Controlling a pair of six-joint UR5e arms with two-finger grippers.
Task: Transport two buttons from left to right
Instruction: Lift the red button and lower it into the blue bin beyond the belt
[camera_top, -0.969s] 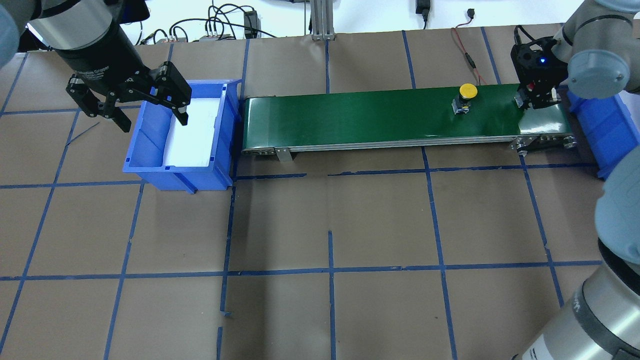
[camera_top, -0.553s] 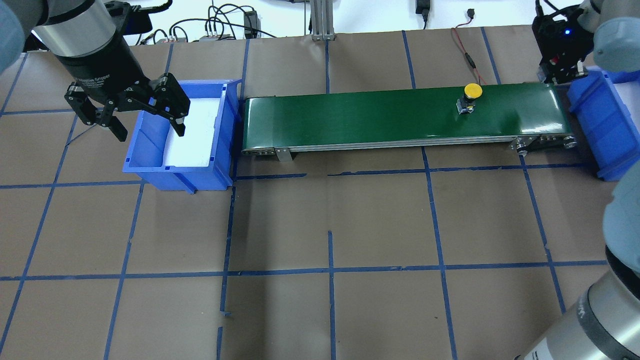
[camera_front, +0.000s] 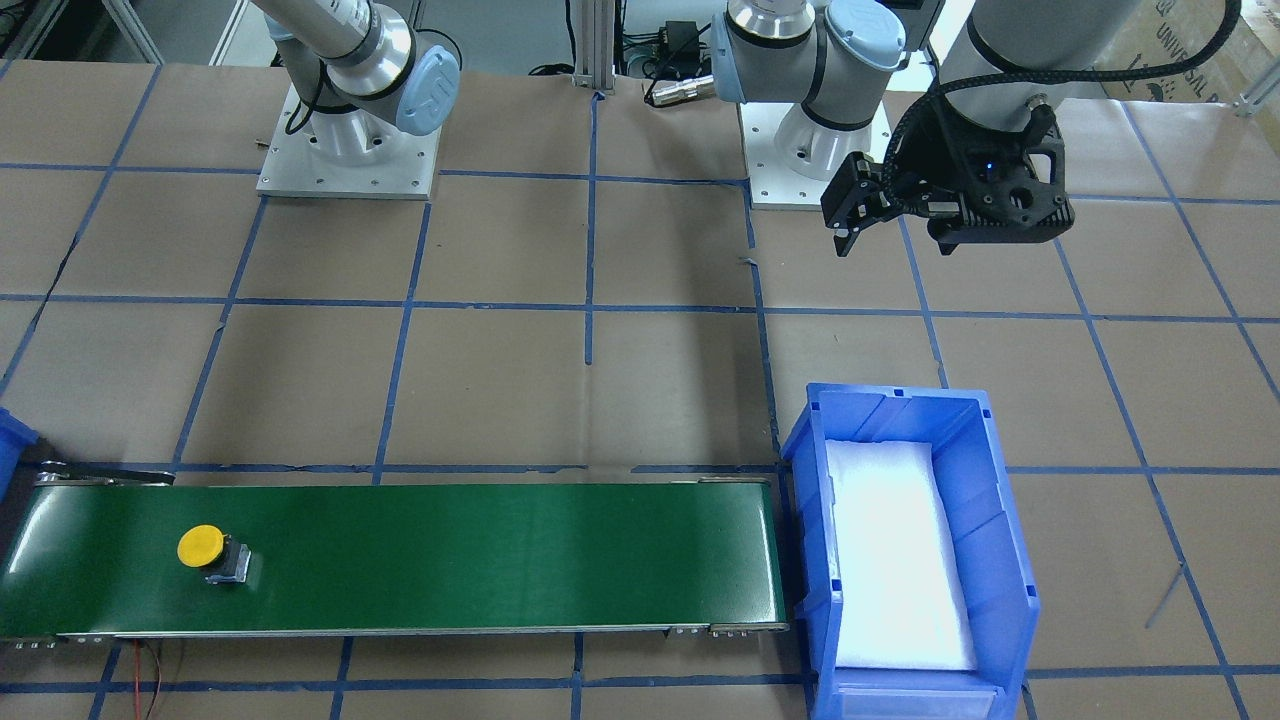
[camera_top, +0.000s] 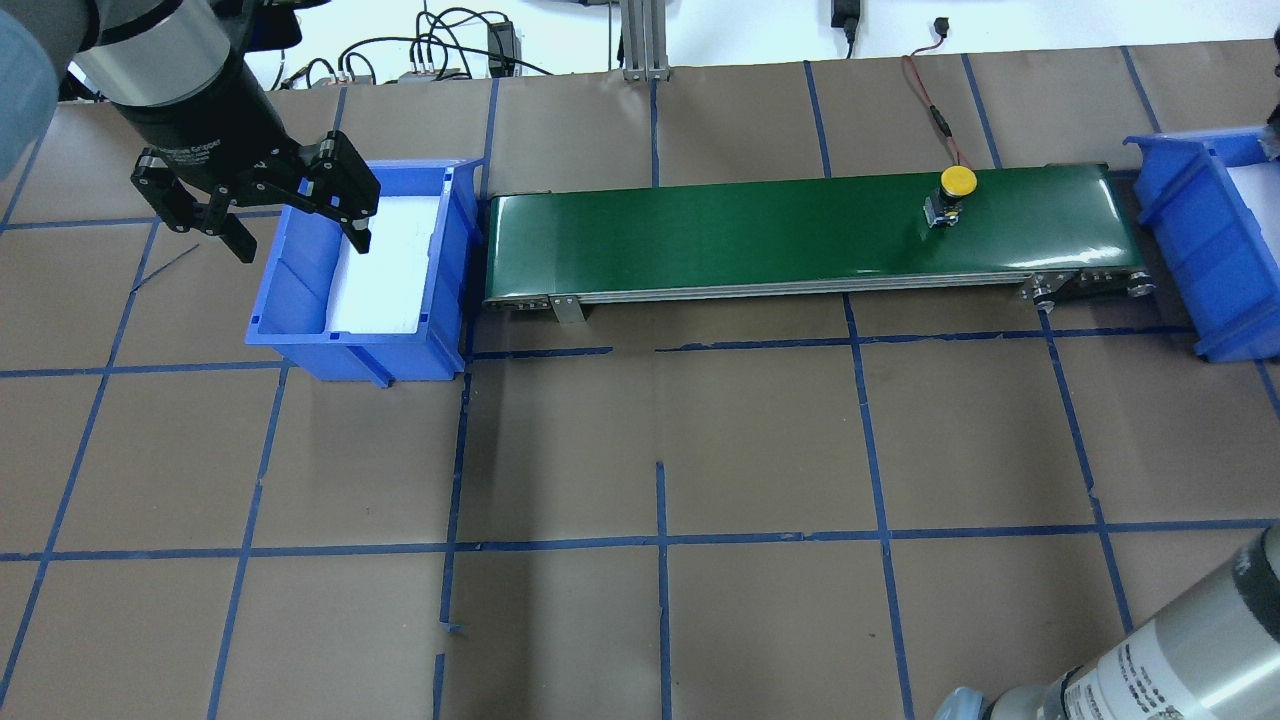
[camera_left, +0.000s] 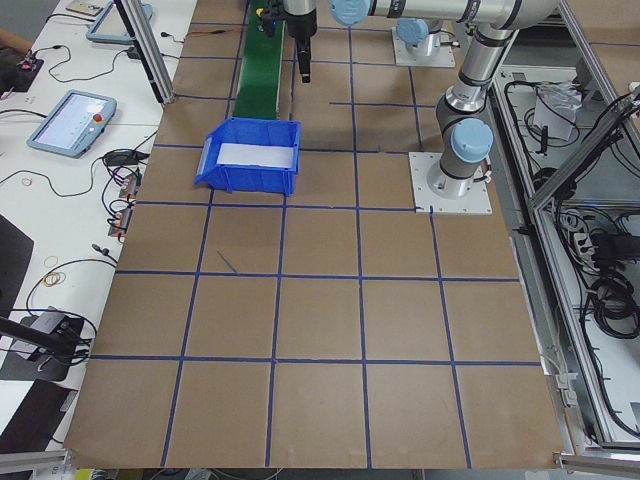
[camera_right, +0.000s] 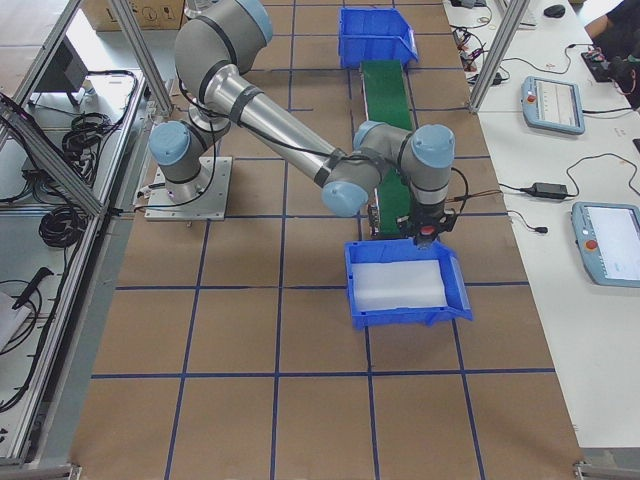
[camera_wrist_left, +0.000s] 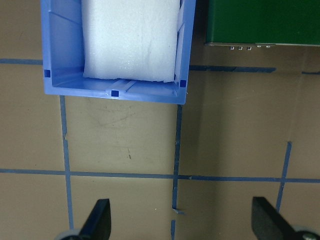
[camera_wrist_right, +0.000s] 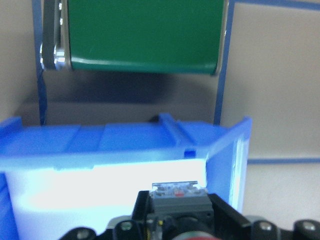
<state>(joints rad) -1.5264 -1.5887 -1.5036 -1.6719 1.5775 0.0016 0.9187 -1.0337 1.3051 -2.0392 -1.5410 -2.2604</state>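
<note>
- Blue left bin (camera_top: 350, 355) holds only white foam; my left gripper (camera_top: 302, 245) hangs beside it, jaws apart and empty.
- Green belt (camera_top: 700, 240) carries the yellow button (camera_top: 950, 190) near its right end, not yet picked off.
- My right gripper (camera_wrist_right: 179, 212) hovers above the right bin (camera_wrist_right: 100, 142), jaws clamped on the red button (camera_wrist_right: 179, 192). I judge neither is delivered yet: one drop and one more pickup remain.

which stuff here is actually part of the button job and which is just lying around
Job: yellow button, on the green conveyor; red button, held by right gripper; left blue bin; right blue bin.
Lying about: teach pendants, cables, red wire.
</note>
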